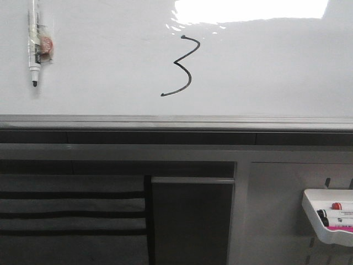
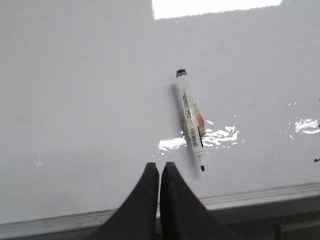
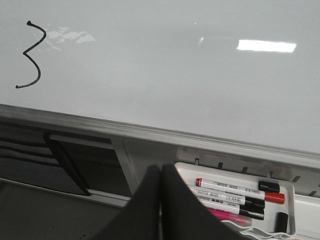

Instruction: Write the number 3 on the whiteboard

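A thin black slanted number 3 (image 1: 183, 65) is drawn on the glossy whiteboard (image 1: 99, 66), with a tail curving left. It also shows in the right wrist view (image 3: 31, 55). A white marker (image 1: 34, 47) with a black tip hangs on the board at the far left, tip down; it shows in the left wrist view (image 2: 190, 117). My left gripper (image 2: 159, 166) is shut and empty, well back from the board (image 2: 75, 100). My right gripper (image 3: 161, 169) is shut and empty, below the board's rail. Neither gripper shows in the front view.
A grey metal rail (image 1: 176, 122) runs along the board's lower edge. A small white tray (image 1: 325, 218) of markers hangs at the lower right; it shows in the right wrist view (image 3: 227, 172) with several markers (image 3: 240, 189). Dark slatted panels (image 1: 71, 212) fill the lower left.
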Action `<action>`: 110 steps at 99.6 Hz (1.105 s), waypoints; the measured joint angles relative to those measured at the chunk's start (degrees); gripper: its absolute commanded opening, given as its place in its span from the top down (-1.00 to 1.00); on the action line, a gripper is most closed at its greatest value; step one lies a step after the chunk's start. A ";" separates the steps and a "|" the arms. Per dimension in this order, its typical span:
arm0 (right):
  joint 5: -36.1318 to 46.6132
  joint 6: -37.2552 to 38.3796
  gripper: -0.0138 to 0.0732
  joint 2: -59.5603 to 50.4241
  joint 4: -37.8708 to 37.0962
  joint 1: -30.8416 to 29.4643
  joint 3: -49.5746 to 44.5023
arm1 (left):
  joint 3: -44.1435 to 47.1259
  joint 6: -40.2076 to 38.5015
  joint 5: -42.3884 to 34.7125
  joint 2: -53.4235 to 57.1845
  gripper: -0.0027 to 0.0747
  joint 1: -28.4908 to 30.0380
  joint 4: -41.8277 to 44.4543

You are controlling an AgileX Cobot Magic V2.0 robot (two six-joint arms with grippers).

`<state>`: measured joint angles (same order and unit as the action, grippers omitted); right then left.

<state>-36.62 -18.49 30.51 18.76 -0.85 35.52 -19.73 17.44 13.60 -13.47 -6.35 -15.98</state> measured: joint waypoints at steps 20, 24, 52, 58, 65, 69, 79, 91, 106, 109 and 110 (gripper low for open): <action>0.00 0.00 0.84 0.00 0.00 0.00 0.00 | 5.91 -0.10 -1.25 10.91 0.98 0.00 1.71; 0.00 0.00 0.84 0.00 0.00 0.00 0.00 | 7.34 -0.64 -1.25 11.71 0.98 0.00 3.36; 0.00 0.00 0.84 0.00 0.00 0.00 0.00 | 19.63 -10.46 -13.15 13.78 0.98 0.00 14.01; 0.00 0.00 0.84 0.00 0.00 0.00 0.00 | 20.01 -10.85 -14.43 13.78 0.98 0.00 14.09; 0.00 0.00 0.84 0.00 0.00 0.00 0.00 | 20.01 -10.94 -15.90 13.78 0.98 0.00 14.09; 0.00 0.00 0.84 0.00 0.00 0.00 0.00 | 20.01 -10.94 -16.17 13.78 0.98 0.00 14.09; 0.00 0.00 0.84 0.00 0.00 0.00 0.00 | 20.01 -10.94 -15.39 13.78 0.98 0.45 14.09; 0.00 0.00 0.84 0.00 0.00 0.00 0.00 | 20.01 -10.94 -14.70 13.78 0.98 0.58 14.09; 0.00 0.00 0.84 0.00 0.00 0.00 0.00 | 20.01 -10.94 -14.56 13.78 0.98 0.58 14.09; 0.00 0.00 0.84 0.00 0.00 0.00 0.00 | 20.01 -10.94 -14.56 13.78 0.98 0.58 14.09; 0.00 0.00 0.84 0.00 0.00 0.00 0.00 | 20.01 -10.94 -14.56 13.78 0.98 0.58 14.09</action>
<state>-36.62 -18.49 30.51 18.76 -0.85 35.52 0.28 6.50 -0.96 0.31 -5.77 -1.89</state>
